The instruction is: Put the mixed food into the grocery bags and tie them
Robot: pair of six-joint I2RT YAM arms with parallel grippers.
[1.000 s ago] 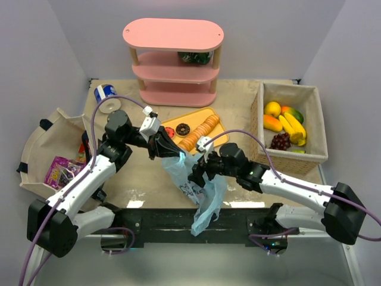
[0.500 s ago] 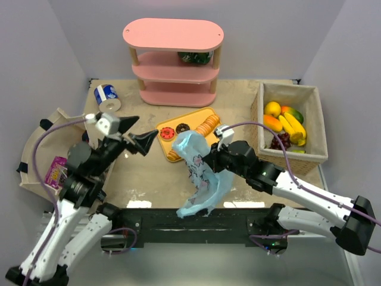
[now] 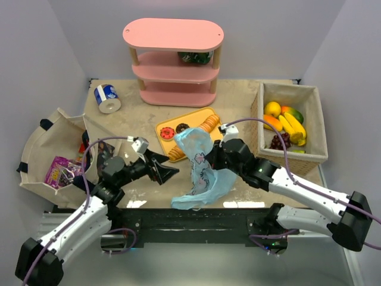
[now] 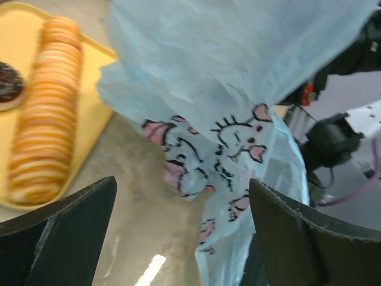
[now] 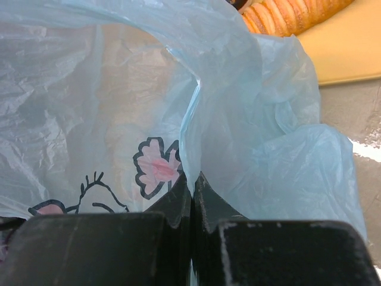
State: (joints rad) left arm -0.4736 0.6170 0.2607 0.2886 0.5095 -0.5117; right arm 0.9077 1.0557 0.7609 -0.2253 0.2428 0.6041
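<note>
A light-blue grocery bag (image 3: 201,173) with cartoon prints hangs crumpled over the table's near middle. My right gripper (image 3: 211,159) is shut on a fold of the grocery bag (image 5: 226,89) near its top edge. My left gripper (image 3: 165,170) stands open just left of the grocery bag (image 4: 238,143), with nothing between its fingers (image 4: 65,232). Of the mixed food, a chocolate doughnut (image 3: 183,128) lies on the yellow tray (image 3: 165,126). Bananas (image 3: 293,126) and grapes (image 3: 280,141) sit in the wicker basket (image 3: 257,128). A purple packet (image 3: 58,173) lies in the cloth container (image 3: 36,149) at the left.
A long sliced loaf (image 3: 199,134) lies on the tray behind the bag. A blue-and-white can (image 3: 107,97) lies at the back left. A pink shelf (image 3: 174,59) stands at the back. The arms' base rail (image 3: 190,217) runs along the near edge.
My left gripper let go of the bag, opened, and moved down. My right gripper shut on the bag and now holds it alone, a little further back and right.
</note>
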